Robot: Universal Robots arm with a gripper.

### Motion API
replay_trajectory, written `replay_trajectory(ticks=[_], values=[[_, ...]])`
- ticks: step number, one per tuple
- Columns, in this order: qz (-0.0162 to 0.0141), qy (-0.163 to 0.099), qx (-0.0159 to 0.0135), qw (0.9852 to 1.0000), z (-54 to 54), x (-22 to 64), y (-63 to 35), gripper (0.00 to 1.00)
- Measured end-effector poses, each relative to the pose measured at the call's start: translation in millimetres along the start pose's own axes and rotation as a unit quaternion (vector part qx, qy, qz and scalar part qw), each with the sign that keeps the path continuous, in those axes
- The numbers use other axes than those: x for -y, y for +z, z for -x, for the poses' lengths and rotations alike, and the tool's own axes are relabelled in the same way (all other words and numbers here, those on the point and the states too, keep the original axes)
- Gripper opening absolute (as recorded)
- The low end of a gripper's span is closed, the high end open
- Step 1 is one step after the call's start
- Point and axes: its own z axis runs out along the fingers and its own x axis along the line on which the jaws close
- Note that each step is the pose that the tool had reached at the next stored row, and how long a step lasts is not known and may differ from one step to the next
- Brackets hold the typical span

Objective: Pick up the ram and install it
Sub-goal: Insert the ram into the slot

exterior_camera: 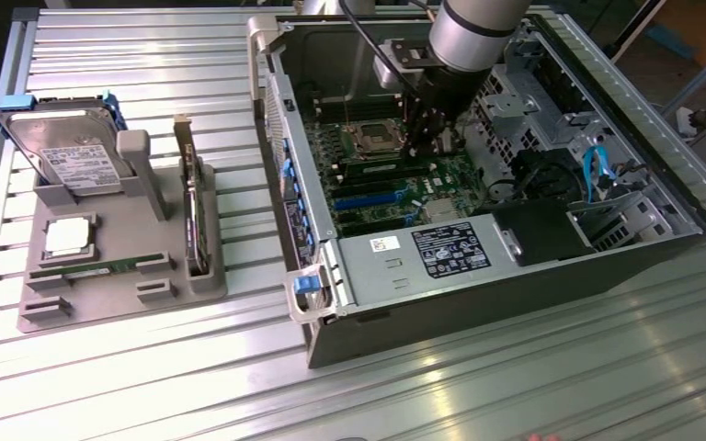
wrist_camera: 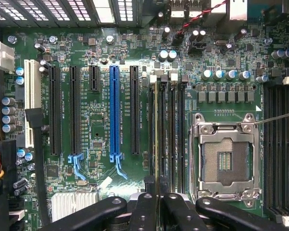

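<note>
The ram [wrist_camera: 156,130] shows edge-on in the wrist view as a thin strip with a pale yellow edge. It runs lengthwise from between my fingertips along the dark memory slots [wrist_camera: 173,130], beside the empty CPU socket [wrist_camera: 225,154]. My gripper [wrist_camera: 157,186] is shut on its near end, with a black finger [wrist_camera: 143,207] on each side. I cannot tell whether the stick is seated in a slot or just above one. In the exterior view, my gripper [exterior_camera: 433,138] reaches down into the open computer case [exterior_camera: 328,184], over the motherboard [exterior_camera: 384,179].
A grey fixture [exterior_camera: 120,299] at the exterior view's left holds a hard drive [exterior_camera: 65,152], a square silver CPU [exterior_camera: 69,237], an upright expansion card [exterior_camera: 191,207] and a narrow green board strip [exterior_camera: 96,266]. Case walls, drive cages and cables surround the gripper. Blue and black expansion slots [wrist_camera: 114,110] lie beside the memory slots.
</note>
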Motion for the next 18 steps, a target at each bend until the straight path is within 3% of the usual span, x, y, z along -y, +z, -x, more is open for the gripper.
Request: replay_trajectory(ticks=[18], values=[[-0.0005, -0.001, 0.0000, 1.0000, -0.1, -0.9, 0.8, 0.12]])
